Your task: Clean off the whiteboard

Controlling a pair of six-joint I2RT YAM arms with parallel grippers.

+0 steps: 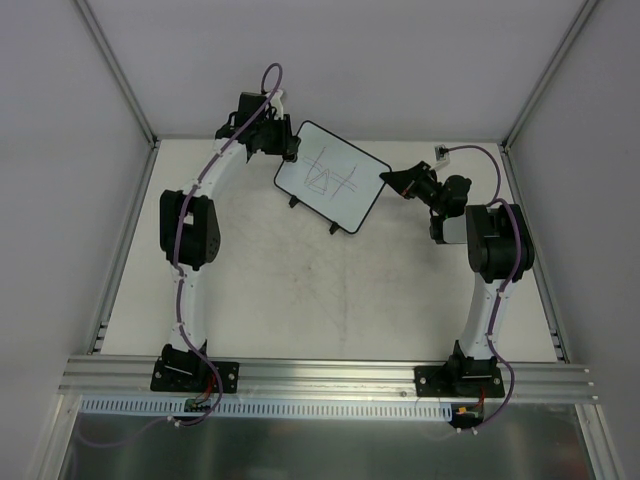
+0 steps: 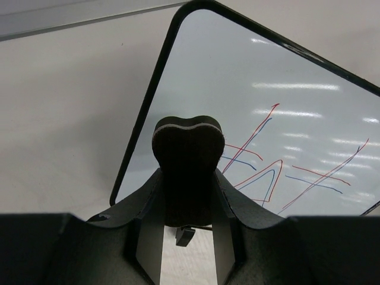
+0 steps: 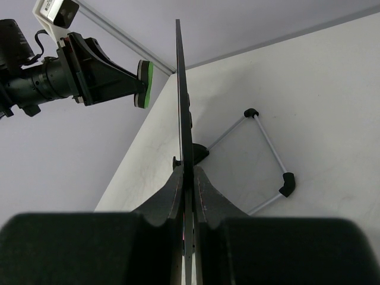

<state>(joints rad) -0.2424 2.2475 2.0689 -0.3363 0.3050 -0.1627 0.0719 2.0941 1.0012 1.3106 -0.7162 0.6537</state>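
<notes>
From the overhead camera I see the whiteboard (image 1: 332, 175) at the far middle of the table (image 1: 300, 320), turned at an angle with its face tipped up toward that camera, between the two arms. My right gripper (image 3: 189, 178) is clenched on the board's edge. In the right wrist view the board runs edge-on straight up between the two fingers (image 3: 172, 199), which press on either side of the thin black frame. Behind it in that view a wire stand (image 3: 261, 133) with small black feet sticks out over the table; I cannot tell whether the feet are touching the surface. My left gripper (image 2: 189, 178) is closed around a dark eraser (image 2: 189, 142), pinched between both fingers with its rounded end poking out ahead of them. The eraser sits at the board's upper left corner as the overhead camera shows it. From the right wrist camera its pad looks green and faces the board with a narrow gap showing — close, but I would not call it touching. The board's face carries thin red and blue pen lines (image 2: 261, 166), crossing strokes and a peaked shape, spread over the middle and right of the face in the left wrist view; the patch to the left of the eraser is plain white.
</notes>
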